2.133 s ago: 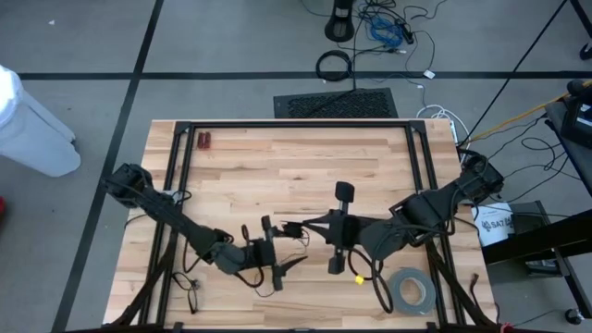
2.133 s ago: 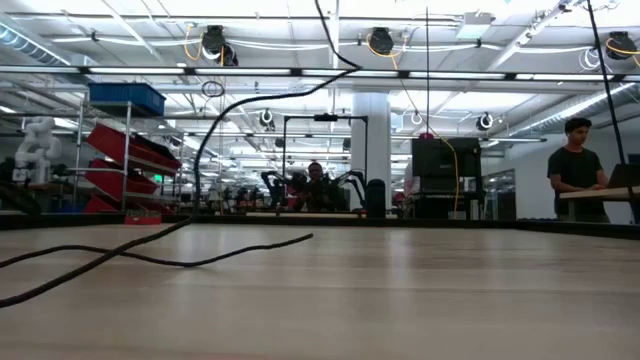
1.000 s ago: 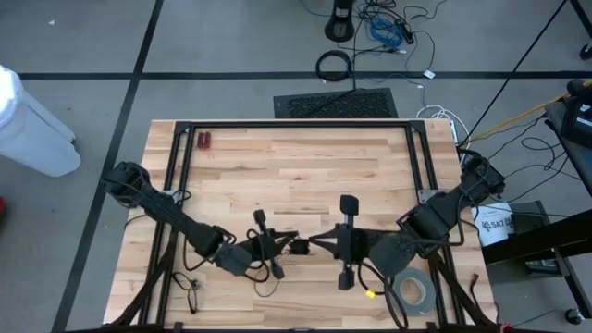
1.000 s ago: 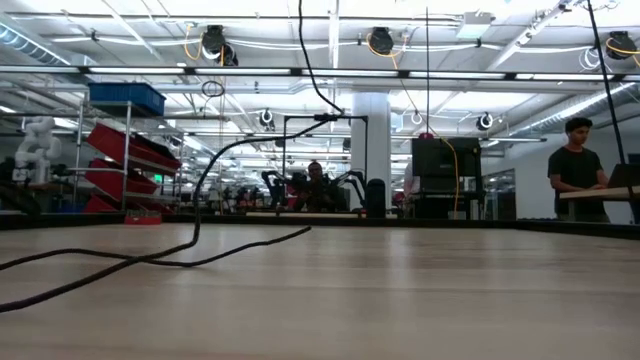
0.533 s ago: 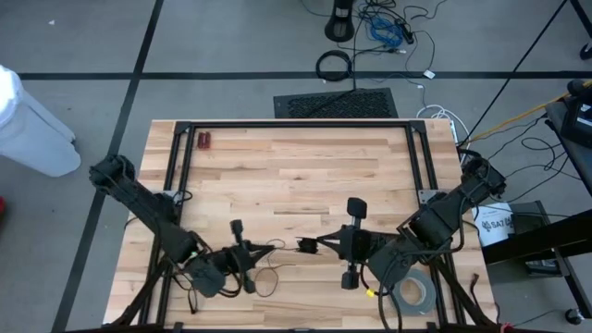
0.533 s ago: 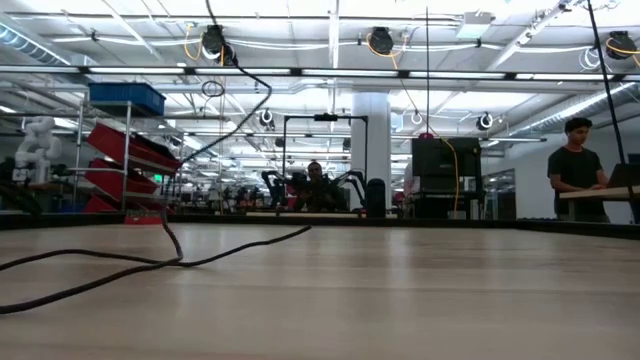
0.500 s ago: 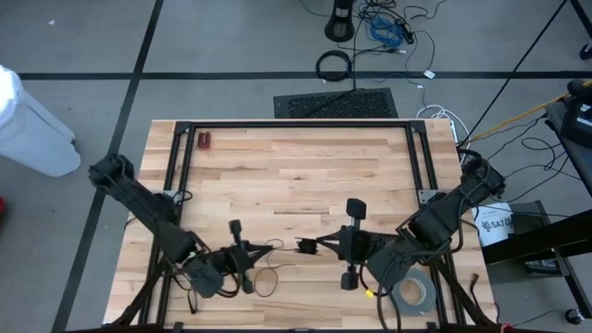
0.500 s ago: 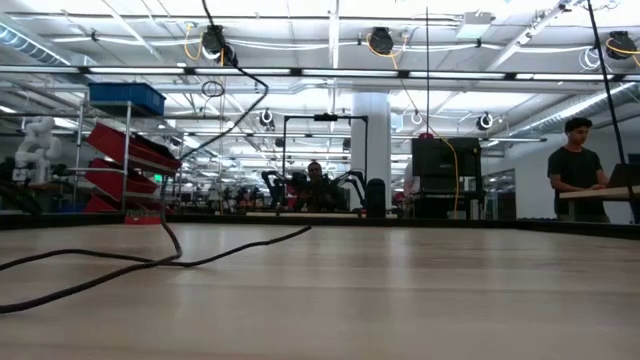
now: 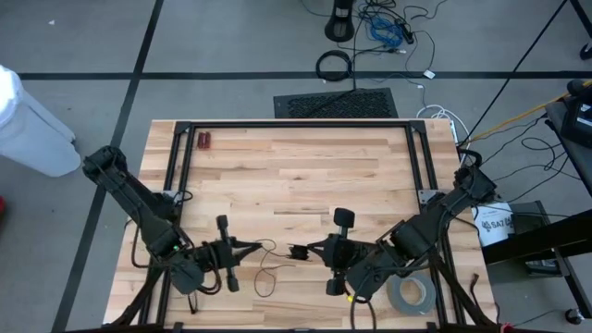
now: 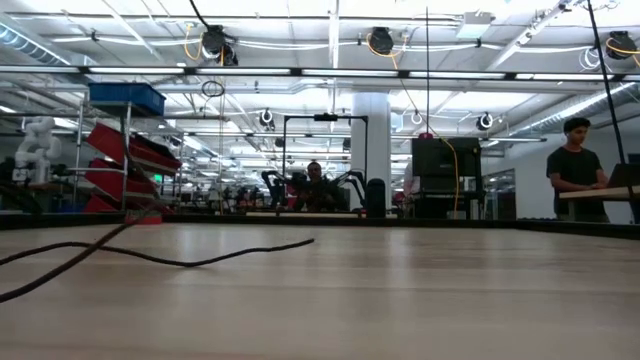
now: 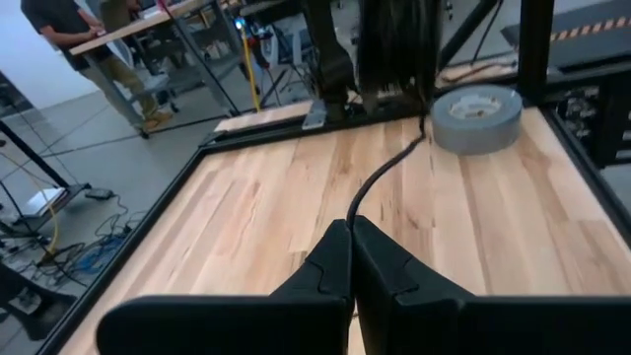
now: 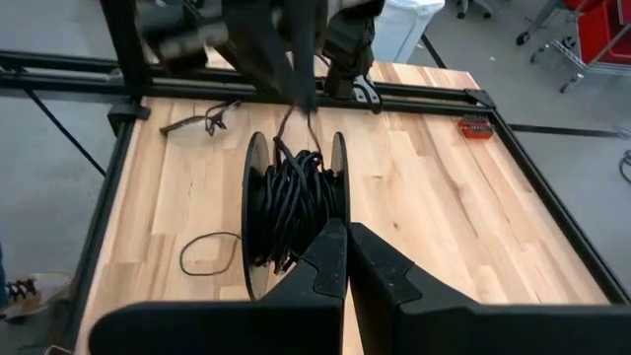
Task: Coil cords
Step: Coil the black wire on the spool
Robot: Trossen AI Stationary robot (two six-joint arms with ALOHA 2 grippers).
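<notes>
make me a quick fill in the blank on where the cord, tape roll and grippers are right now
1. The right gripper is shut on a spool wound with black ____.
2. The left gripper has its fingers ____ on the thin black cord.
3. The grey tape roll lies near the table's ____ corner by the right arm.

Missing words: cord; shut; front
</notes>
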